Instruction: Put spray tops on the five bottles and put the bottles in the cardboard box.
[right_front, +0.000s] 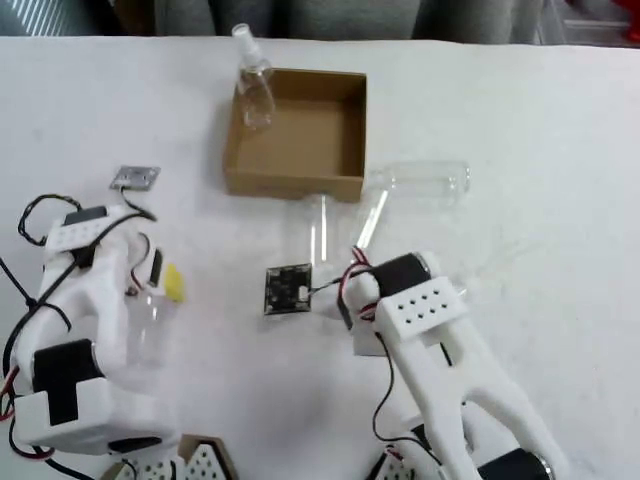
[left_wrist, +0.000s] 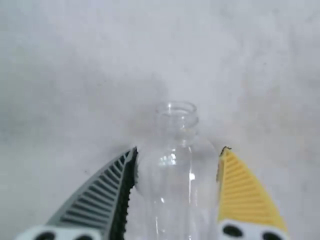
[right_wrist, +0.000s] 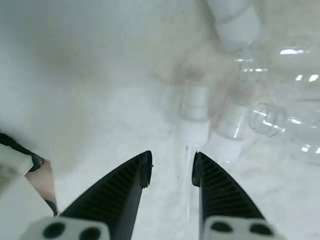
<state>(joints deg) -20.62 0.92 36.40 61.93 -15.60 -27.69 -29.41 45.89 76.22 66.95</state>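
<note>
Left gripper (left_wrist: 179, 151): the grey and yellow fingers are pressing on either side of an open-necked bottle (left_wrist: 175, 190), clamping it just below the shoulder. The clear neck is sticking out past the fingertips, with no spray top on it. In the high view this arm is sitting at the table's left side, the bottle (right_front: 150, 315) showing beside the yellow finger.

Right gripper (right_wrist: 172, 156): the black fingers are standing slightly apart, gripping nothing. The thin dip tube of a spray top (right_wrist: 195, 117) is running into the gap between the tips, and the white head is lying just ahead of them. A second spray top (right_wrist: 227, 127) is lying just beside the first, angled away from it. In the high view both tops are mostly hidden by this gripper.

Farther out: a lying bottle (right_front: 430, 180), clear and on its side, is resting on the white table (right_front: 540, 120) just right of the box's near corner. A capped bottle (right_front: 253, 85) is leaning inside the box against its left wall, its spray head poking above the rim.
</note>
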